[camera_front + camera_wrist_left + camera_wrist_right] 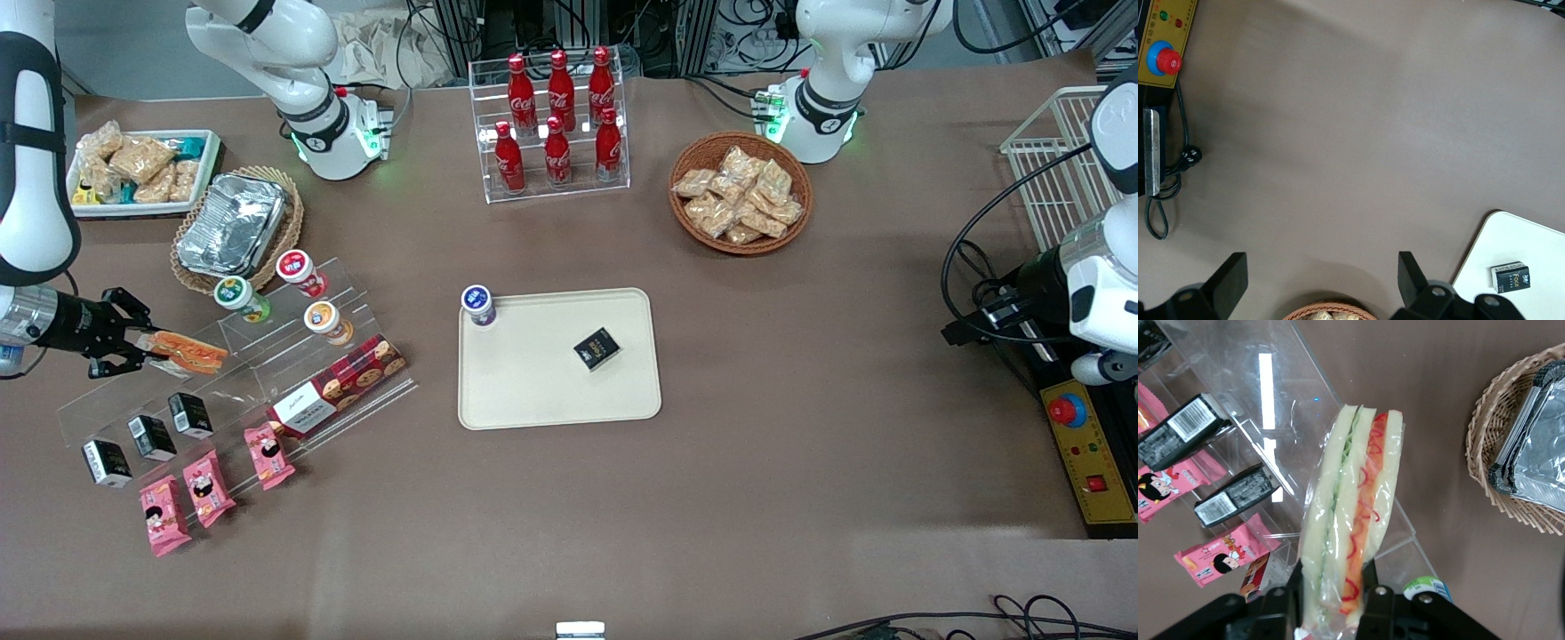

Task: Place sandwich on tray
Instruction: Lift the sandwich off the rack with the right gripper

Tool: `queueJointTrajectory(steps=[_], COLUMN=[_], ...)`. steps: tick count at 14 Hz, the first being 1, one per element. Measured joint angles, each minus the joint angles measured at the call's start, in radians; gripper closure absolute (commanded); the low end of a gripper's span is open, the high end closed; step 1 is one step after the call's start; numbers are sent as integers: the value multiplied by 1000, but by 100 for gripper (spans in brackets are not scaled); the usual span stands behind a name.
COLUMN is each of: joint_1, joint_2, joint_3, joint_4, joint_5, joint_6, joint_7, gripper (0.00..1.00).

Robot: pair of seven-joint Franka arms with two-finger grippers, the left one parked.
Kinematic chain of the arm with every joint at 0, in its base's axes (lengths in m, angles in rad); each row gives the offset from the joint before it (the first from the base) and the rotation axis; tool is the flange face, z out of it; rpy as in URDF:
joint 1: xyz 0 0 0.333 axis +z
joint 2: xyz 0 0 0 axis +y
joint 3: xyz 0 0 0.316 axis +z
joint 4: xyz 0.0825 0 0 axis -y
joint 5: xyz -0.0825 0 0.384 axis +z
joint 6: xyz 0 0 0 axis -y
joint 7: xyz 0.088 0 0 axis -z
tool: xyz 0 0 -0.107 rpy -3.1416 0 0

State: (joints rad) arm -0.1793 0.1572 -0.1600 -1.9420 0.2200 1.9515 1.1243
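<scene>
While your claw [133, 348] pinches the sandwich [188, 352] at frame left, it's soft, probably slippery; grip gently, carry to tray [533, 391].

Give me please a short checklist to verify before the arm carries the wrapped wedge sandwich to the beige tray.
1. Gripper shut on clear-wrapped wedge sandwich: ok.
2. Sandwich lifted off the clear acrylic stepped shelf: cannot tell.
3. Cream-beige rectangular plastic tray has bare space: ok.
4. Small black box and blue-lidded cup on the tray leave room nearer the front camera: ok.
5. Three round-lidded cups on the shelf stand near the path: not ok.
</scene>
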Motion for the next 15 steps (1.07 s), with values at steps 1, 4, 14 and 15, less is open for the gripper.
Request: queueJointTrajectory(steps=[1,4,14,15], joint_1=[0,5,48,51], joint_2=[0,-9,1,9], joint_3=[0,3,9,11], joint_4=[0,3,243,269], joint_5=[0,0,-89,-91], joint_6=[0,-1,-201,-219], joint_7=[-6,-99,-618,-661], gripper=[72,72,78,78])
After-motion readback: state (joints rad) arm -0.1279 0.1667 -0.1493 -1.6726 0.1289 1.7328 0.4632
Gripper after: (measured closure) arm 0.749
